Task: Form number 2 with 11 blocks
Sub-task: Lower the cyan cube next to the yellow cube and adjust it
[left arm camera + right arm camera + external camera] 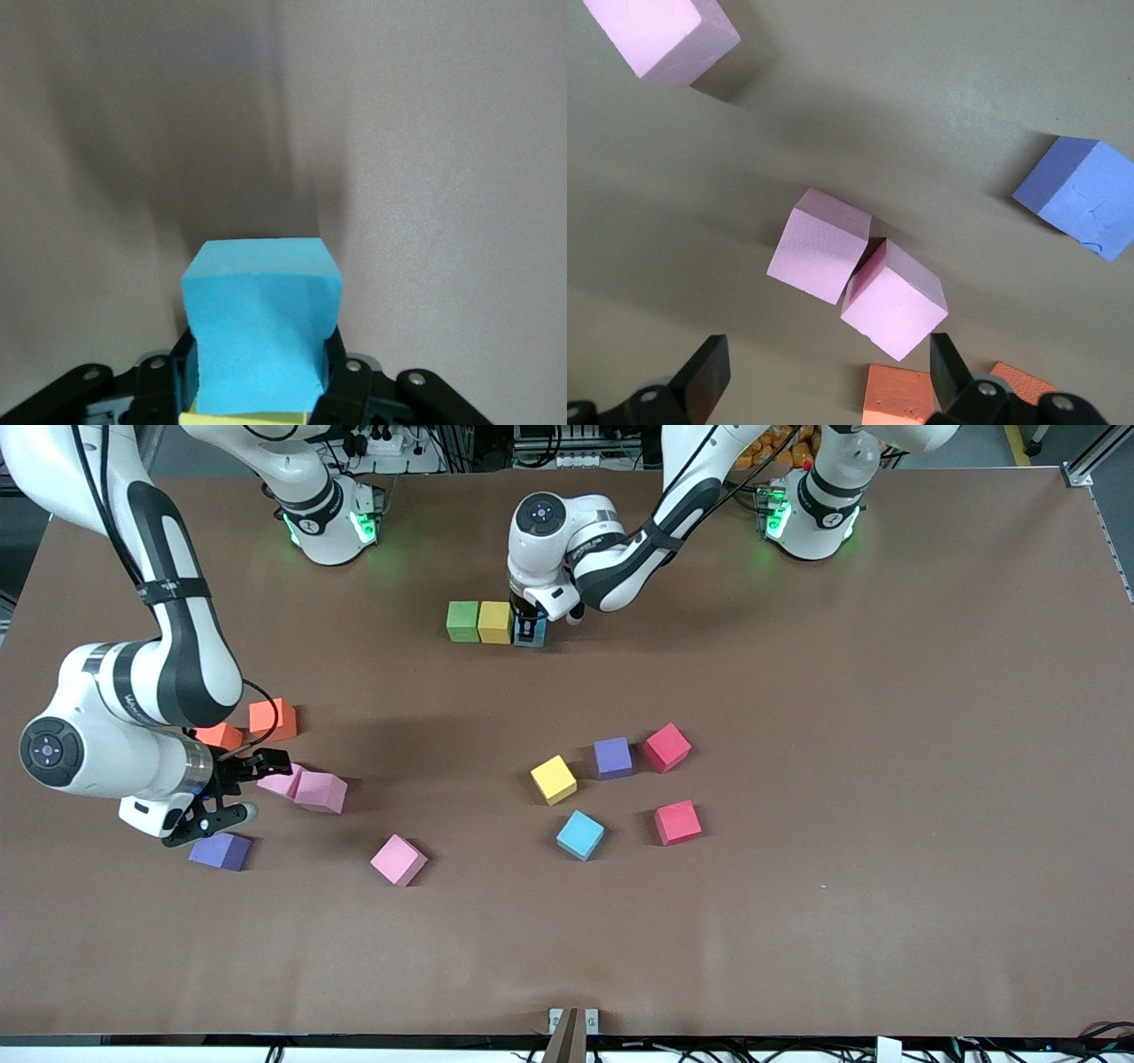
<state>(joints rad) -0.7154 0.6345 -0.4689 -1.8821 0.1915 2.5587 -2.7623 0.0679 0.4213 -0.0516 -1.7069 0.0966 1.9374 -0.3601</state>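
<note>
Light blue block (530, 635) sits clamped in my left claw (530, 631) on the counter (797, 921), touching the yellow block (494, 622), which touches the green block (462, 621): one row near the robots' bases. My right claw (232, 795) hangs released over two touching pink blocks (859, 270) toward the right arm's end, orange blocks (272, 720) and a purple block (220, 851) beside them.

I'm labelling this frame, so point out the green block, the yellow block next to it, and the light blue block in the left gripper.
green block (462, 621), front view, top face.
yellow block (494, 622), front view, top face.
light blue block (261, 332), left wrist view, facing side.
</note>
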